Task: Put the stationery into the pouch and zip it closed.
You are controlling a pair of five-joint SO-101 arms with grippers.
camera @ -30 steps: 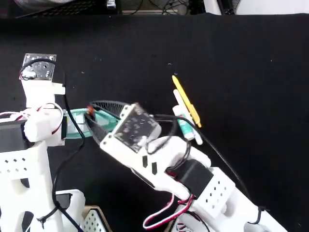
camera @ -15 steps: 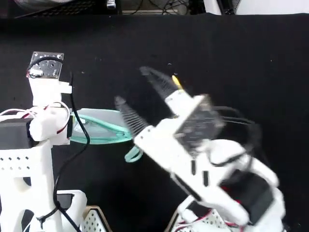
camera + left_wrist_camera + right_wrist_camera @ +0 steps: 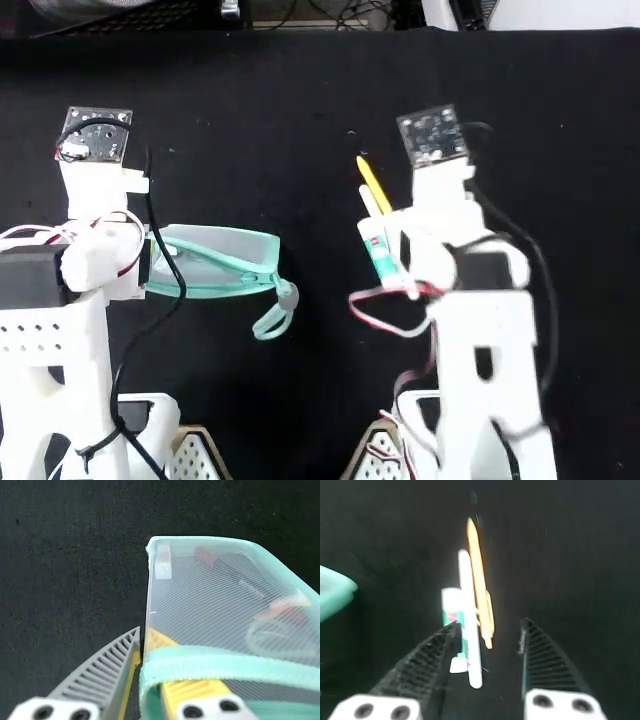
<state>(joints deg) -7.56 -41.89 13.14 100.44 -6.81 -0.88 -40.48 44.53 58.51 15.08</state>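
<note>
The pouch [image 3: 225, 262], clear with teal edging, lies left of centre in the high view. Its left end is hidden behind the left arm, and its strap [image 3: 275, 310] curls off the lower right corner. In the left wrist view the left claw [image 3: 142, 645] is closed on the pouch [image 3: 215, 620] at its teal rim, the grey finger against one side and the yellow pad showing through the other. Reddish smears and a pale ring show on the ribbed wall, too vague to name.

Right of centre lies the stationery: a yellow pen [image 3: 373, 183], a white pen [image 3: 371, 204] touching it and a green-and-white tube [image 3: 383, 260]. Their lower ends are cut off by the right arm. The right wrist view shows the right claw [image 3: 487, 640] partly open and empty over the yellow pen [image 3: 480, 595], white pen [image 3: 469, 630] and tube [image 3: 454, 615].

A bare strip of black surface [image 3: 560, 120] separates pouch and stationery. The upper band and right side lie open. Cables [image 3: 340, 12] run past the far edge.
</note>
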